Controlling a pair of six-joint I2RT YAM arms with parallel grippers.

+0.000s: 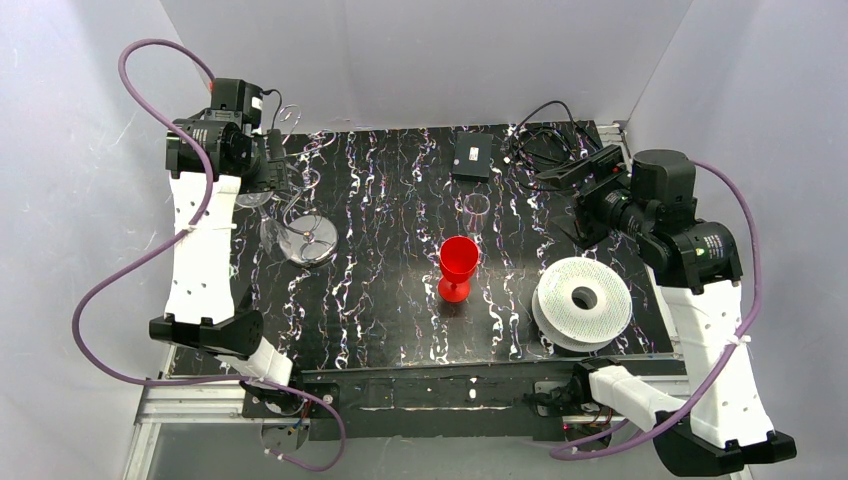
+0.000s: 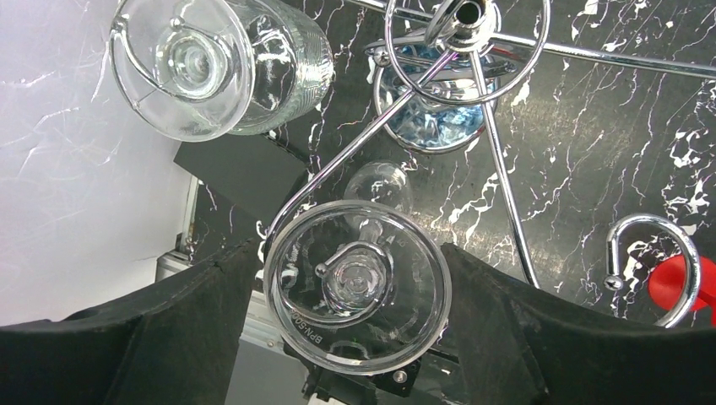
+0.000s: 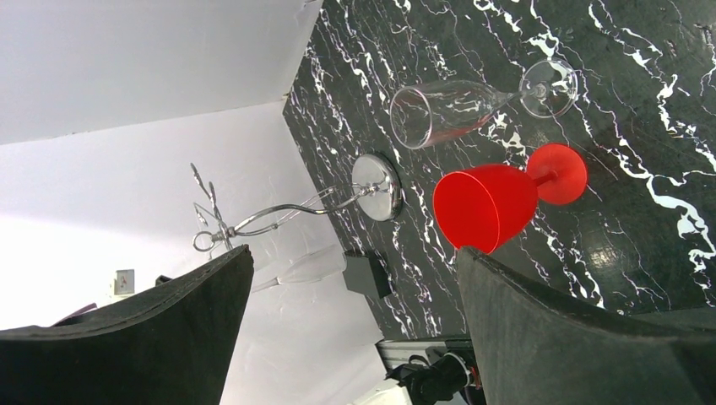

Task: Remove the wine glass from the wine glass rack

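Observation:
The wine glass rack [image 2: 498,160] is a silver wire stand with looping hooks, and its round shiny base [image 1: 312,240] sits at the table's back left. A clear wine glass [image 2: 357,287] hangs upside down from one hook, its round foot facing the left wrist camera. My left gripper [image 2: 350,250] is open, with one finger on each side of that foot and close to its rim. A second clear glass [image 2: 190,67] hangs on another hook. My right gripper [image 3: 355,253] is open and empty, held above the table's right side [image 1: 588,187]. The rack also shows in the right wrist view [image 3: 279,213].
A red wine glass [image 1: 458,265] stands mid-table, with a clear glass [image 1: 476,210] upright just behind it. A white ridged spool [image 1: 583,300] lies front right. A black box [image 1: 472,155] and cables sit at the back. White walls close in on three sides.

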